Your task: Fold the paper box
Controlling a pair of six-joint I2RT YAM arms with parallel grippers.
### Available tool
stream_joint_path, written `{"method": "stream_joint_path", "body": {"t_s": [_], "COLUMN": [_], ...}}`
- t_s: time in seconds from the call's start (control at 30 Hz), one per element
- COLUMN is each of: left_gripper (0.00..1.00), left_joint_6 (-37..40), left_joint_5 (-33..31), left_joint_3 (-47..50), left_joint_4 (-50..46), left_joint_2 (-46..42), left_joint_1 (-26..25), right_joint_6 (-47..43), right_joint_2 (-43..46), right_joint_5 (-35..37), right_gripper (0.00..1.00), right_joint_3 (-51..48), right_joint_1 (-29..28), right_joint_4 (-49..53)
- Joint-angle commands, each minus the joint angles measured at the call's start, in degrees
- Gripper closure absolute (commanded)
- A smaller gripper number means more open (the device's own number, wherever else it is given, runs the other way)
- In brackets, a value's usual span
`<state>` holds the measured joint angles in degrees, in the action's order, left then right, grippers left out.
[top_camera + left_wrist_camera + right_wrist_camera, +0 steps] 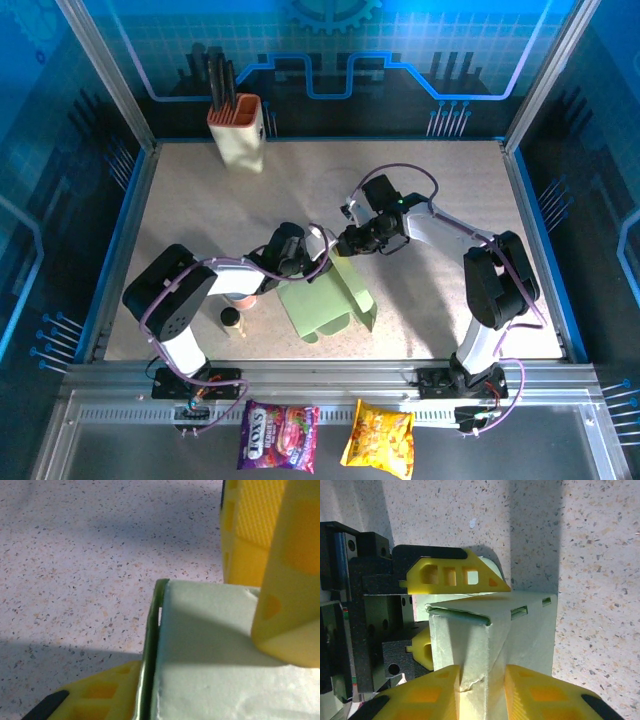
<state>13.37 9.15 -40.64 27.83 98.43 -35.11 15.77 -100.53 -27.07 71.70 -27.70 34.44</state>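
The paper box is pale green cardboard, partly folded, lying at the table's middle with one wall raised. My right gripper comes in from the far right. In the right wrist view its yellow fingers pinch a creased, upright fold of the box; the right gripper is shut on it. My left gripper meets the box from the left. Its fingers stand on either side of the box's dark edge, one resting on the pale panel. Whether the left gripper clamps is unclear.
A beige orange-rimmed utensil holder stands at the back left. A pinkish cup and a small dark-capped bottle sit beside the left arm. Two snack packets lie below the table's front rail.
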Motion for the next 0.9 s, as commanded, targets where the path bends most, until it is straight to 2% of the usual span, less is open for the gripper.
{"method": "stream_joint_path", "body": {"t_s": [0.0, 0.23, 0.47, 0.53, 0.63, 0.7, 0.73, 0.87], "left_gripper": [0.72, 0.76, 0.97, 0.99, 0.93, 0.77, 0.74, 0.69], "left_joint_6": [-1.69, -2.56, -2.99, -2.86, -2.91, -3.34, -3.66, -4.29], "left_joint_5": [-0.70, -0.99, -5.33, -5.92, -4.65, -3.98, -3.97, -4.05], "left_joint_3": [0.81, -0.22, -0.07, 0.32, 1.59, 1.66, 1.62, 1.62], "left_joint_4": [1.72, 3.53, 4.60, 5.15, 6.92, 6.45, 6.16, 6.47], "left_joint_2": [2.08, 5.56, 6.54, 6.24, 5.64, 5.49, 5.46, 6.40], "left_joint_1": [-0.66, -0.66, -0.77, -0.92, -0.98, -0.90, -0.92, -1.01], "right_joint_6": [-1.09, -0.94, -0.67, -0.57, -0.42, -0.28, -0.27, -0.12], "right_joint_2": [-1.52, -1.65, -1.36, -1.25, -1.04, -0.81, -0.72, -0.81], "right_joint_5": [0.15, 0.17, -0.18, -0.22, 0.08, 0.30, 0.44, 0.57], "right_gripper": [0.72, 0.72, 0.73, 0.73, 0.72, 0.72, 0.72, 0.72], "right_joint_3": [0.22, 0.31, 0.33, 0.26, 0.33, 0.32, 0.32, 0.41], "right_joint_1": [-1.12, -1.12, -1.08, -1.14, -1.21, -1.21, -1.21, -1.21], "right_joint_4": [2.40, 2.39, 2.30, 2.21, 2.22, 2.13, 2.14, 2.08]}}
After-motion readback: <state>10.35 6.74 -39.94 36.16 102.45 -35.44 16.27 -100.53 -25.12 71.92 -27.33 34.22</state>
